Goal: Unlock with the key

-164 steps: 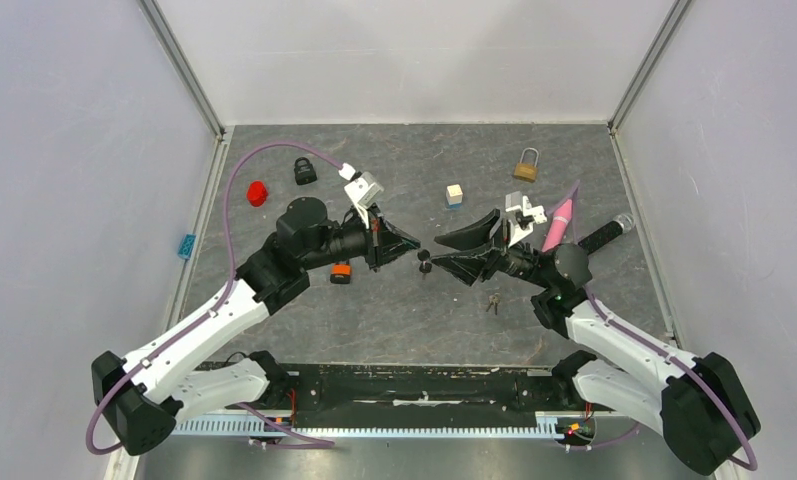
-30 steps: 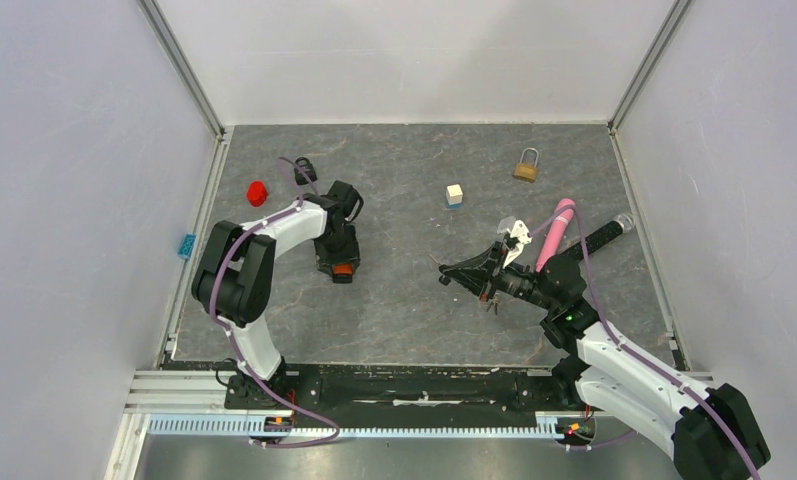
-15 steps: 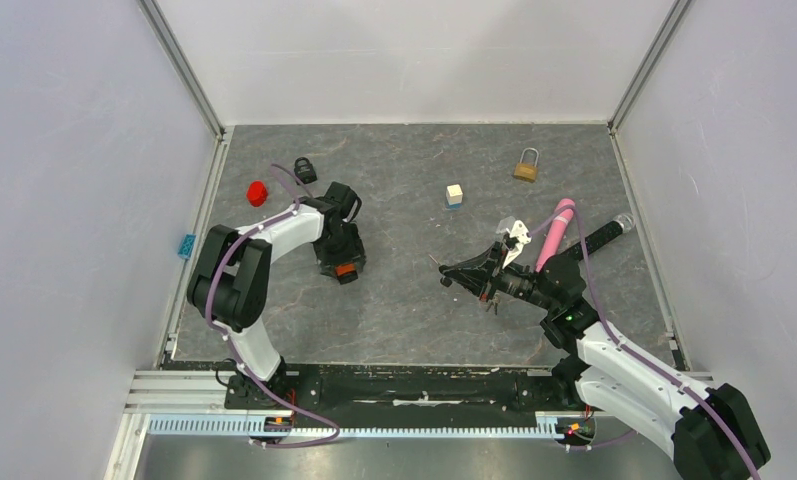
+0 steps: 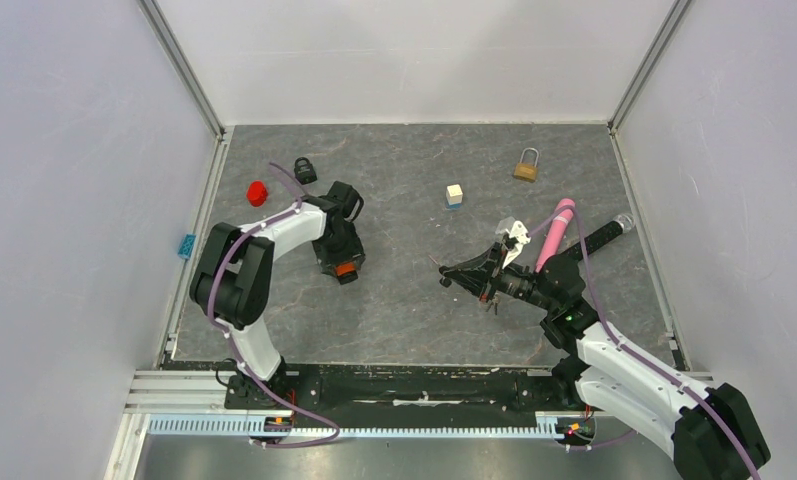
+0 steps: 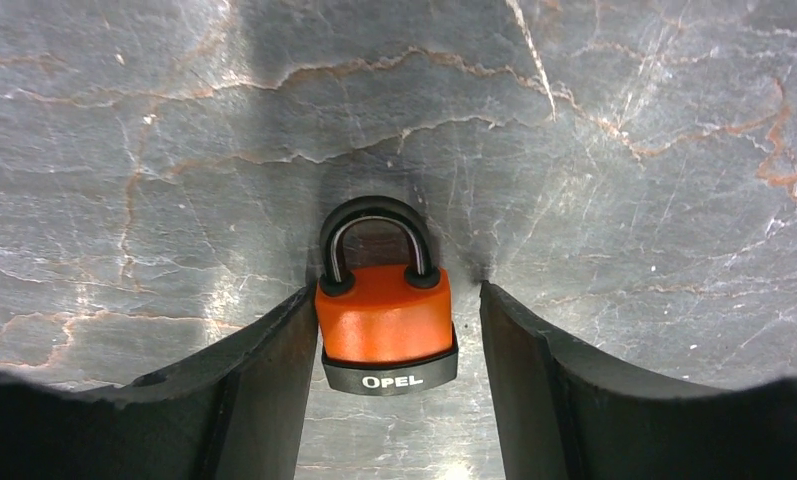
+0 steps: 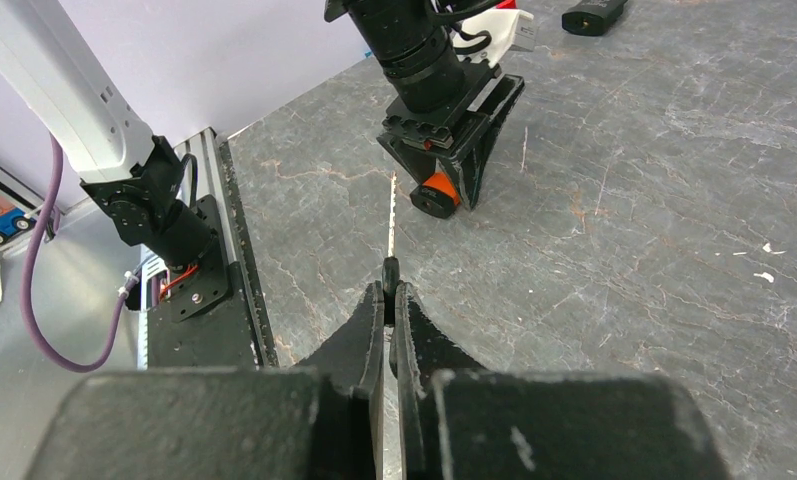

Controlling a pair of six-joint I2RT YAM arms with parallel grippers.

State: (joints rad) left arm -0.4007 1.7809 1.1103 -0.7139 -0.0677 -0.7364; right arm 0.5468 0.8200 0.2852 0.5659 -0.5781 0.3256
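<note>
An orange padlock [image 5: 386,325] with a black shackle lies flat on the grey table [image 4: 404,310]. My left gripper [image 5: 397,296] points straight down over it, open, one finger on each side of the body. The left finger [image 5: 284,350] touches the lock's side. A gap shows before the right finger [image 5: 519,350]. In the top view this padlock [image 4: 345,269] sits left of centre. My right gripper [image 6: 386,292] is shut on the key [image 6: 391,225]. Its thin blade points toward the padlock [image 6: 436,190], well short of it. Seen from above, the right gripper [image 4: 452,273] hovers right of centre.
A black padlock [image 4: 304,169] and a red piece [image 4: 258,193] lie at the back left. A small cube [image 4: 455,194] and a brass padlock [image 4: 525,166] lie at the back right. A pink object [image 4: 552,232], a black handle [image 4: 604,235] and loose keys [image 4: 492,303] lie beside the right arm.
Since the earliest frame the left arm has folded back down over the orange padlock and the right gripper has shut on the key. Over the last second the padlock has shifted slightly right.
</note>
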